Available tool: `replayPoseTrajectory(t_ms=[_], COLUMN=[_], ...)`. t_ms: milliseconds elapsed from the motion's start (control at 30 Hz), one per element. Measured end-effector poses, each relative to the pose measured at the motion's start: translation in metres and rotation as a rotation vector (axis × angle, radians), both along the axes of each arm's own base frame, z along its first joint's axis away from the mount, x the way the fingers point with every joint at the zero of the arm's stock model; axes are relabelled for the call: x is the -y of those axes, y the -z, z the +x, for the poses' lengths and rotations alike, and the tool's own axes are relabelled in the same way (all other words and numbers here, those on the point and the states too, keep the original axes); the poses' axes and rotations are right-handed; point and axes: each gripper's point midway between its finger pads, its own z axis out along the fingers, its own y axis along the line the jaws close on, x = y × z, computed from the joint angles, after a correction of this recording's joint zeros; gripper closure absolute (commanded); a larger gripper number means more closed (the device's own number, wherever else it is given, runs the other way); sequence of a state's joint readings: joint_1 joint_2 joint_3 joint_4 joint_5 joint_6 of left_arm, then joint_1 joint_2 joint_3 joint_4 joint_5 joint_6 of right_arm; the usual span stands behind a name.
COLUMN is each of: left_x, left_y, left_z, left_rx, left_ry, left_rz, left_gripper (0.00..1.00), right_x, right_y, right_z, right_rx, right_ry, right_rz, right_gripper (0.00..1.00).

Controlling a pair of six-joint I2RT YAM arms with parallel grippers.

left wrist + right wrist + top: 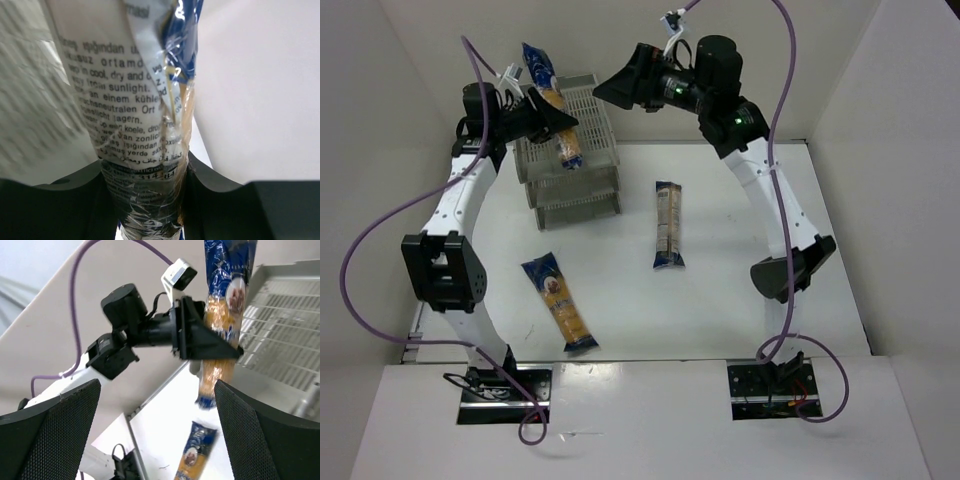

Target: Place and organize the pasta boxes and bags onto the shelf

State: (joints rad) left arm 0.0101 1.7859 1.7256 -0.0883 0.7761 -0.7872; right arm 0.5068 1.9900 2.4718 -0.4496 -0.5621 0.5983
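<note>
Quick status from my end. The table [720, 290] has the shelf [598, 128] at its far left, three trays stacked, and I can't see anything lying in the top one yet.

The right gripper [605, 92] hangs up by the shelf's right side with its jaws spread wide and nothing between them. My guess is it's parked there to stay clear.

The left gripper [553, 121] is clamped tight around the middle of the held bag [569, 148]. The bag is up in the air, hanging tilted over the top tray. Gripping it mid-length makes sense, since it keeps a long floppy pack from sagging at either end. I can't tell if its low end touches the tray.

Two more are flat on the table waiting, well apart: the orange bag [560, 303] near my left arm, and the paler bag [667, 224] mid-table.
</note>
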Motion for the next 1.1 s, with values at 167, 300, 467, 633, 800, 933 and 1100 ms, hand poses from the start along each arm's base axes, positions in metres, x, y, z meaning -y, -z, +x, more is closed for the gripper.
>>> replayPoseTrajectory(t_ms=[167,300,467,633,800,933,1100], left_x=[-0.012,-0.017,-0.025,-0.036,-0.061,-0.084,-0.110], left_y=[0.017,0.026,0.038,0.039,0.034,-0.004,-0.058], left_z=[0.040,0.060,0.068,0.073,0.084,0.094,0.072], left_rx=[-0.024,-0.018,-0.023,-0.005,0.053,0.190,0.337], left_ry=[-0.076,-0.108,-0.138,-0.174,-0.256,-0.358,-0.481], left_rz=[0.035,0.068,0.110,0.144,0.234,0.337,0.485], left_gripper=[0.84,0.83,0.63,0.11,0.00,0.00,0.00], right_x=[0.017,0.019,0.018,0.022,0.043,0.071,0.113], right_y=[0.007,0.024,0.042,0.054,0.079,0.116,0.209], right_z=[-0.001,-0.003,-0.001,0.006,0.024,0.036,0.025], right_rx=[-0.005,-0.036,-0.067,-0.074,-0.074,-0.084,-0.192], right_ry=[0.044,0.047,0.049,0.089,0.241,0.387,0.500], right_rz=[-0.032,-0.063,-0.093,-0.126,-0.217,-0.343,-0.578], right_gripper=[0.00,0.00,0.00,0.00,0.00,0.00,0.00])
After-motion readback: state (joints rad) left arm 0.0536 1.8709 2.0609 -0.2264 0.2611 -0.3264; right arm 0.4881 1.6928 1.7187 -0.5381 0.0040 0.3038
